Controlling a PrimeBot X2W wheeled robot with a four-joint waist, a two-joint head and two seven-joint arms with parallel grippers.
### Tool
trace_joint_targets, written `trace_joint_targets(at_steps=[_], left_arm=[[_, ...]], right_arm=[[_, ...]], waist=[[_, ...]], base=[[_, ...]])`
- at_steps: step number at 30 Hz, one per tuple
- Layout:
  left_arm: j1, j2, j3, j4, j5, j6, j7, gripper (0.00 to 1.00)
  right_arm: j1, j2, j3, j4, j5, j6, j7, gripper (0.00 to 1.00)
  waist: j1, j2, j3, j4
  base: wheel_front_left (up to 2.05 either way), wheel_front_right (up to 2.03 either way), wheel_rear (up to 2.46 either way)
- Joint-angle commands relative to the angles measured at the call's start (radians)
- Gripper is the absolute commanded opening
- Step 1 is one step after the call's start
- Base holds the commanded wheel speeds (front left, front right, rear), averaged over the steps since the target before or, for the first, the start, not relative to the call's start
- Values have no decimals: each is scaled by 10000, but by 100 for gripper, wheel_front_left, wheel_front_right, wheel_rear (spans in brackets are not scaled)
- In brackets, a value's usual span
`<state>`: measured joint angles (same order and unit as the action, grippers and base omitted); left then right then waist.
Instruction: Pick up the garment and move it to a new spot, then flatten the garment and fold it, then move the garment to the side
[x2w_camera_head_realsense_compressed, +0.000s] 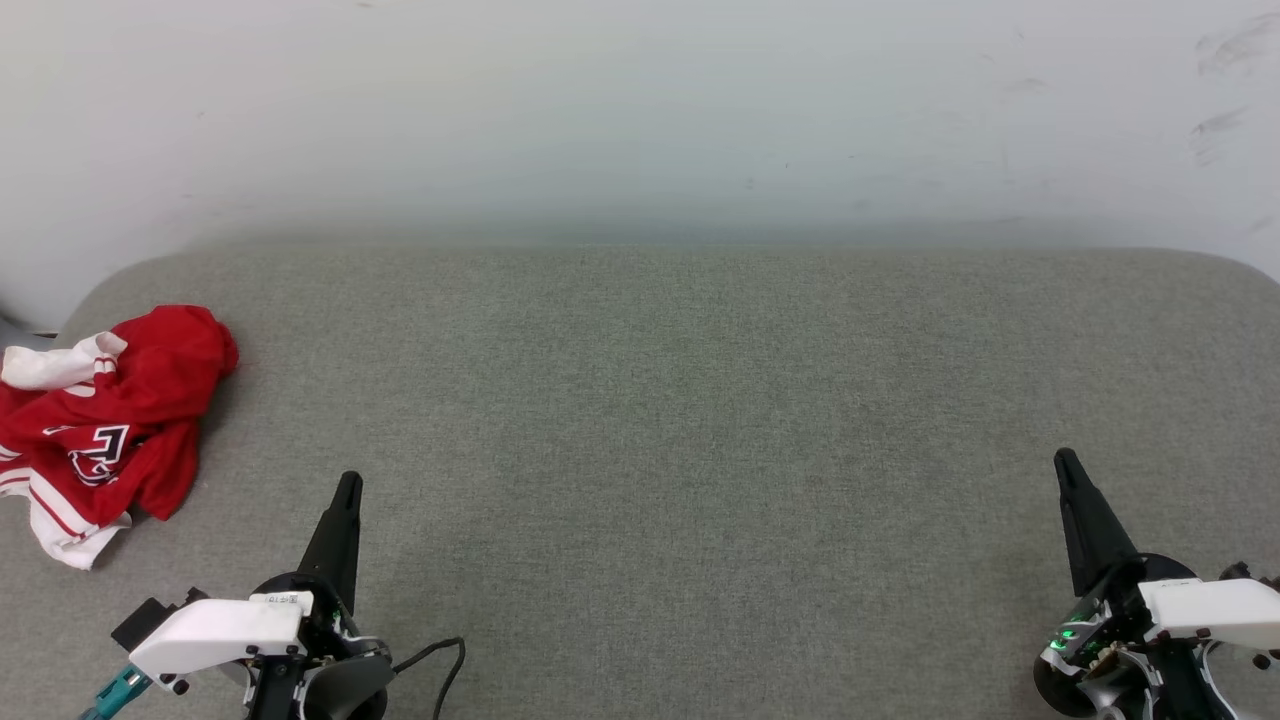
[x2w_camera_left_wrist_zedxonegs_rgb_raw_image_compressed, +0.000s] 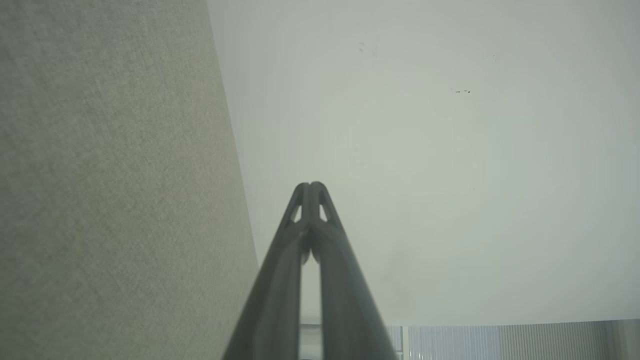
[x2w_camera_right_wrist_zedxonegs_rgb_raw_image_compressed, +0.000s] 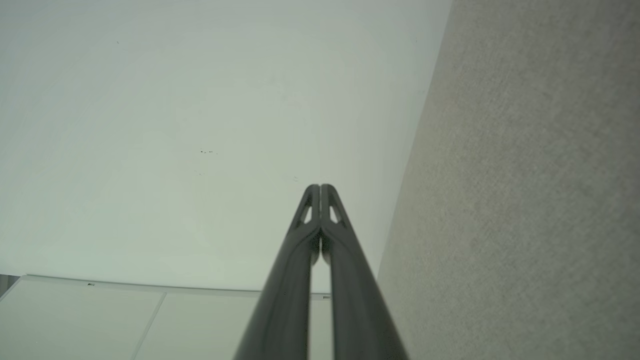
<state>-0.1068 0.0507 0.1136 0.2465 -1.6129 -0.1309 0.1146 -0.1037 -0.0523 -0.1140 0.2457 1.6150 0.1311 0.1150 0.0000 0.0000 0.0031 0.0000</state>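
Garment (x2w_camera_head_realsense_compressed: 105, 420) crumpled at left edge of frame on grey surface (x2w_camera_head_realsense_compressed: 660, 440). Left gripper (x2w_camera_head_realsense_compressed: 349, 482) lower left, right gripper (x2w_camera_head_realsense_compressed: 1066, 460) lower right; both fully closed, holding nothing, apart from garment.

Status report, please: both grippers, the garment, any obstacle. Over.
Left gripper shut, empty. Right gripper shut, empty. Garment crumpled at far left of grey surface, not held. Nothing between left gripper and garment.

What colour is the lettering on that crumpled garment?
Black with a white outline, on the red garment; clearest in the head view.
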Motion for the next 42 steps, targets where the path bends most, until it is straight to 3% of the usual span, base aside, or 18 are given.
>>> trace_joint_targets(at_steps=[1,42], left_arm=[[-65,-13,23,-5,2,-23,19,0],[-65,-12,24,-6,2,-23,18,0]], right_arm=[[-123,32,5,6,-46,-7,9,0],[-123,33,7,5,-44,-7,7,0]], waist=[[0,0,0,0],[0,0,0,0]], base=[[0,0,0],[0,0,0]])
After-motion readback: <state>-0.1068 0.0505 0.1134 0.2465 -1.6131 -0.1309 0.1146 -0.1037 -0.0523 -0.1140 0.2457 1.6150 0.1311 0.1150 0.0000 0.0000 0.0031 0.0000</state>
